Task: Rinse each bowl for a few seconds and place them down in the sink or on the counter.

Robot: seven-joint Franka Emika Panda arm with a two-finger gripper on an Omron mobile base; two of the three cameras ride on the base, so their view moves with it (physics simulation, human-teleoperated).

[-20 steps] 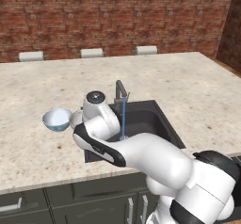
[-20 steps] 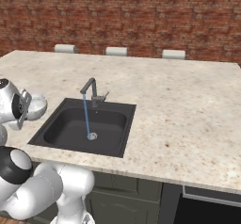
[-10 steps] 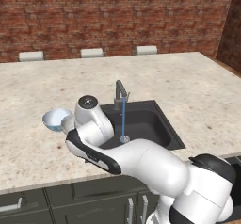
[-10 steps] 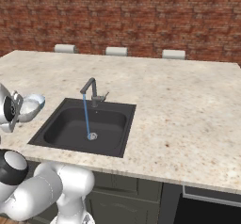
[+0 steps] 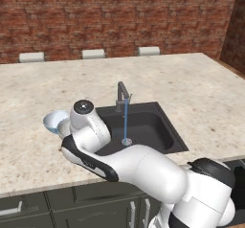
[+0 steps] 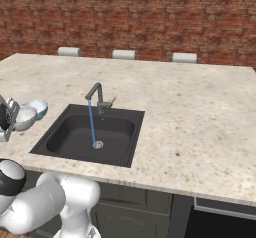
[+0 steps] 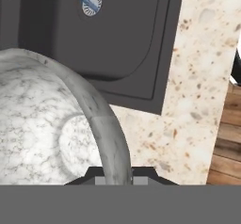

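Two fingers (image 7: 117,180) pinched on the rim of the speckled bowl (image 7: 56,124), held over the surface (image 7: 197,77) left of the sink (image 6: 90,132), probably for setting down. Beyond, blue bowl (image 6: 40,106) resting; tap (image 6: 95,93) running.

Even, bright rendered light, soft faint shadows, no glare, slightly coarse and blurry, no edge distortion

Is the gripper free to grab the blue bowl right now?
Probably not: the gripper is shut on the grey bowl, so its jaws are occupied; the blue bowl sits just beside.
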